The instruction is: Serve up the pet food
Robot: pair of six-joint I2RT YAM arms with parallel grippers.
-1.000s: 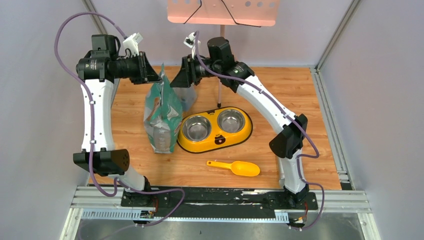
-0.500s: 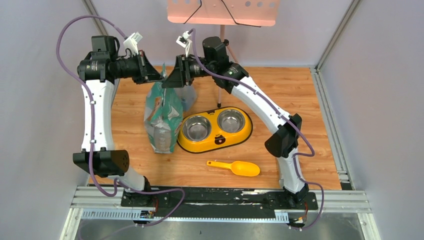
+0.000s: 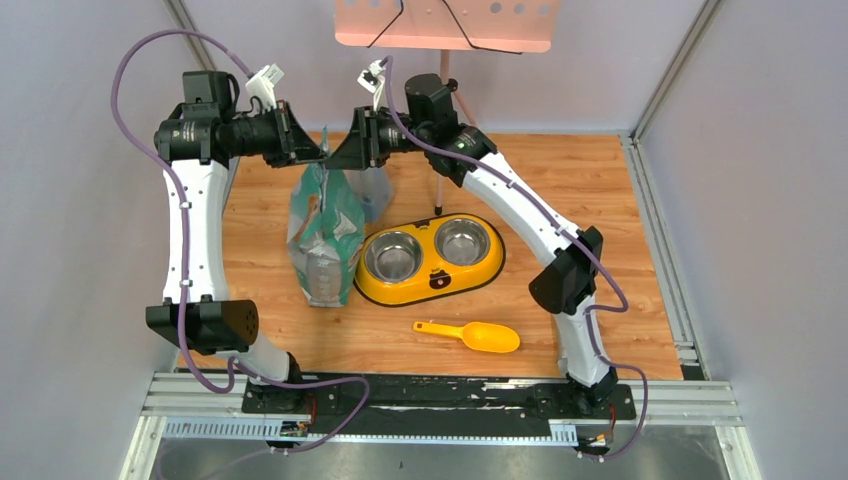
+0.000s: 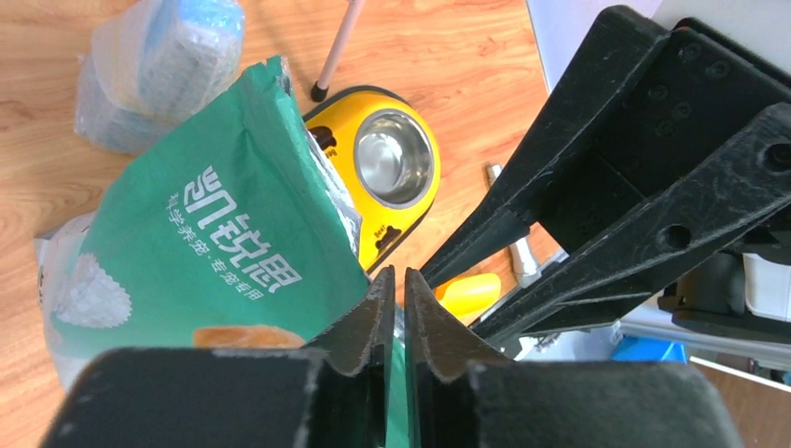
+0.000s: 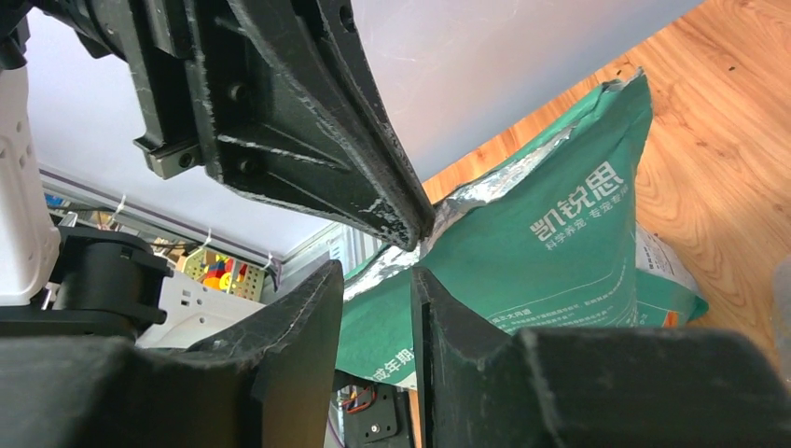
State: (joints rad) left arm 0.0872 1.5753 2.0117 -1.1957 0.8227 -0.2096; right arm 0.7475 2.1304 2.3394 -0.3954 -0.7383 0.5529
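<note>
The left hand (image 4: 399, 276) pinches the top of the bag (image 3: 325, 230). The right hand (image 5: 378, 271), a bit open, fits around its other lip, likely to pull it open.

The pet food itself cannot be seen (it is hidden in every view), only its green-and-white printed bag (image 3: 325, 240), foil-lined and standing upright on the wooden desk (image 3: 600, 200), just beside the left end of the yellow double bowl (image 3: 430, 287).

Enclosure: orange-brown wood-grain tabletop (image 3: 620, 200), plain pale grey walls (image 3: 770, 200) around; pink perforated panel (image 3: 520, 30) overhead at rear.
</note>
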